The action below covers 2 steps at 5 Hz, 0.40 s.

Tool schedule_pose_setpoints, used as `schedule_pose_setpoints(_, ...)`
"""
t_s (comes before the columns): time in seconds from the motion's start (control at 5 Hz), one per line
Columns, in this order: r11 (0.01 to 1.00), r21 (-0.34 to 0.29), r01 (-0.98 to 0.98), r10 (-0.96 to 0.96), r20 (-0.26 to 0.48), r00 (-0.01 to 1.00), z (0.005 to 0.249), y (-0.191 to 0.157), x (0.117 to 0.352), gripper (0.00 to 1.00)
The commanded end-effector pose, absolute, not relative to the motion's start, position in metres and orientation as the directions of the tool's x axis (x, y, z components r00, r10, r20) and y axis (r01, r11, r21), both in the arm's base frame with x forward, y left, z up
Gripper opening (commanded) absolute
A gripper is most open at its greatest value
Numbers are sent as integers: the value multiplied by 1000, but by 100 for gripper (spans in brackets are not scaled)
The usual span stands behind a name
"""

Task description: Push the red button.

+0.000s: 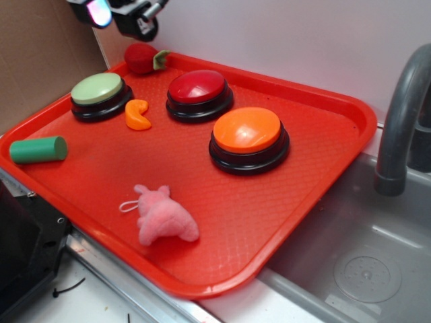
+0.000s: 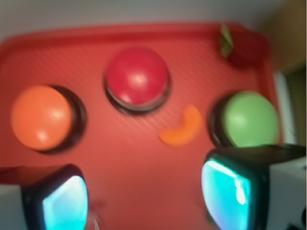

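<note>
The red button [image 1: 197, 87] has a glossy dark red dome on a black base and stands at the back middle of the red tray [image 1: 323, 155]. In the wrist view the red button [image 2: 137, 78] lies ahead of the fingers, upper middle. My gripper [image 1: 121, 12] hangs high above the tray's back left corner, well clear of the button, only partly in the exterior view. From the wrist, the gripper [image 2: 146, 194] is open, its two cyan-padded fingers [image 2: 64, 203] wide apart with bare tray between them.
On the tray: an orange button [image 1: 248, 136], a green button [image 1: 100, 93], a small orange curved piece [image 1: 138, 115], a red plush strawberry [image 1: 141, 58], a green cylinder [image 1: 38, 149] and a pink plush toy [image 1: 161, 217]. A grey sink [image 1: 363, 269] and faucet [image 1: 401, 114] lie at the right.
</note>
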<state>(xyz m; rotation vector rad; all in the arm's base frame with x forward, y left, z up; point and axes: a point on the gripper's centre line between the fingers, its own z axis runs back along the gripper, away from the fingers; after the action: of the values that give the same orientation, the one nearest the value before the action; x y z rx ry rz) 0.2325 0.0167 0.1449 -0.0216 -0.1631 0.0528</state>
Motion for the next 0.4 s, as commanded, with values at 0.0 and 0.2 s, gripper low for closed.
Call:
schedule_pose_setpoints(0.0,998,13,58,-59,228,972,103,21,283,100)
schedule_pose_setpoints(0.2,996,43,84,-91,201,975,79,18,302,100)
